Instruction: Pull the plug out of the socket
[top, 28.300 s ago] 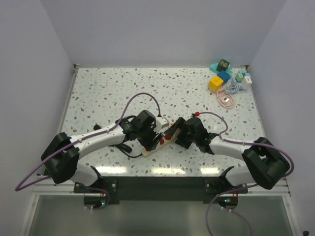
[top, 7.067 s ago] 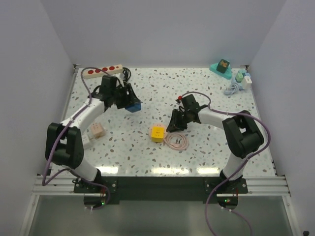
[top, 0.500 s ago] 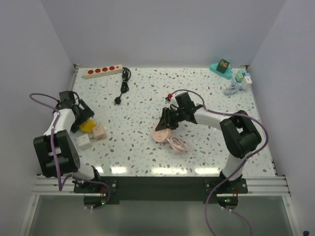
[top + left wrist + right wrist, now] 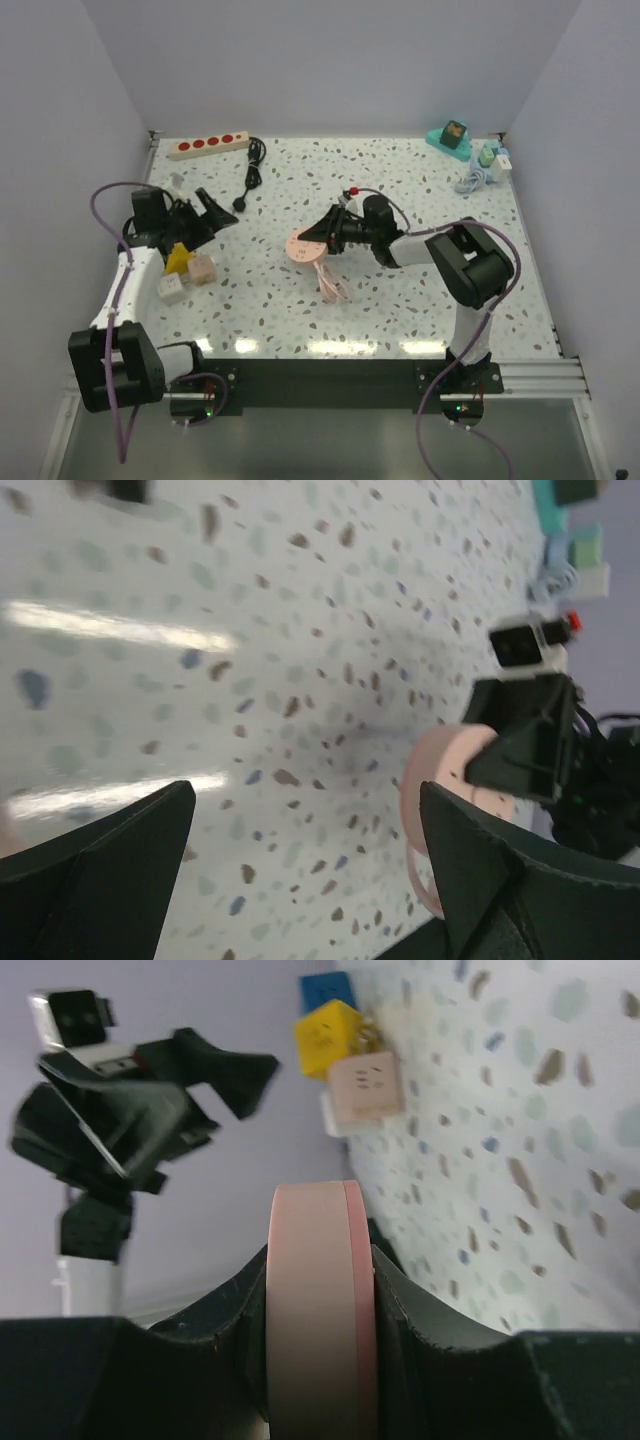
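Plug [image 4: 241, 205] out of socket [image 4: 207, 145], lying loose on worktop [image 4: 400, 300] nr far-left corner; socket along far edge. L gripper [image 4: 218, 208] jaws wide apart, empty. R gripper [image 4: 322, 238] clamped on pink disc [image 4: 303, 246], mid-worktop.

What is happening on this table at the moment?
The right gripper has a round pink disc clamped between its fingers near the middle of the table, and the disc's thin pink cable trails below it. The left gripper is open and empty beside some coloured cubes. The black plug lies loose on the table, out of the power strip at the far left corner.
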{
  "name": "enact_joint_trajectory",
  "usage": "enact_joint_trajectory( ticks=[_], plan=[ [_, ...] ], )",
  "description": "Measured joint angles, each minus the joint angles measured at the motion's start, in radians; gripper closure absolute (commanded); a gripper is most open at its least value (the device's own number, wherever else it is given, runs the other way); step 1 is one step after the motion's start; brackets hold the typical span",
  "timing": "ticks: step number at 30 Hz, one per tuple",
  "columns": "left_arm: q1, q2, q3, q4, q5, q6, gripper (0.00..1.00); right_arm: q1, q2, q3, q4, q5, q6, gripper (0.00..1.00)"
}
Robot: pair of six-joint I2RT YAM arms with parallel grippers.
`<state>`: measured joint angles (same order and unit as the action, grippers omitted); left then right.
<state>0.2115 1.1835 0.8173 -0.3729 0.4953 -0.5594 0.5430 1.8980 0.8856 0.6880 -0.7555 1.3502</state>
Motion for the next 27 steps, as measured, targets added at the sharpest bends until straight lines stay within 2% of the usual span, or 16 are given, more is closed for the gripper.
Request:
enact_joint_trajectory(
  ticks=[2, 5, 8, 12, 18, 20, 23, 24, 26, 27],
  plan=[
    [-0.113, 0.028, -0.007, 0.058, 0.104, -0.034, 0.0, 0.0, 0.058, -0.004, 0.21, 0.009, 0.155, 1.0],
    [-0.263, 0.044, -0.039, 0.2, 0.211, -0.143, 0.0, 0.0, 0.13, -0.003, 0.396, 0.03, 0.319, 1.0],
    [-0.341, 0.046, -0.085, 0.348, 0.271, -0.253, 0.0, 0.0, 0.158, -0.008, 0.463, 0.042, 0.387, 1.0],
    [-0.375, 0.065, -0.106, 0.455, 0.287, -0.344, 0.0, 0.0, 0.156, -0.011, 0.53, 0.057, 0.41, 1.0],
    [-0.433, 0.113, -0.129, 0.516, 0.282, -0.422, 0.02, 0.002, 0.156, -0.011, 0.564, 0.058, 0.409, 1.0],
    [-0.452, 0.126, -0.14, 0.537, 0.277, -0.453, 0.07, 0.005, 0.154, -0.011, 0.564, 0.058, 0.397, 1.0],
    [-0.478, 0.142, -0.147, 0.572, 0.263, -0.497, 0.23, 0.011, 0.142, -0.011, 0.563, 0.058, 0.38, 1.0],
    [-0.486, 0.149, -0.147, 0.59, 0.259, -0.508, 0.32, 0.013, 0.138, -0.011, 0.566, 0.058, 0.376, 1.0],
    [-0.504, 0.166, -0.147, 0.622, 0.254, -0.533, 0.41, 0.018, 0.134, -0.011, 0.57, 0.058, 0.37, 1.0],
    [-0.51, 0.174, -0.147, 0.633, 0.25, -0.536, 0.53, 0.021, 0.134, -0.011, 0.571, 0.058, 0.369, 1.0]
  ],
)
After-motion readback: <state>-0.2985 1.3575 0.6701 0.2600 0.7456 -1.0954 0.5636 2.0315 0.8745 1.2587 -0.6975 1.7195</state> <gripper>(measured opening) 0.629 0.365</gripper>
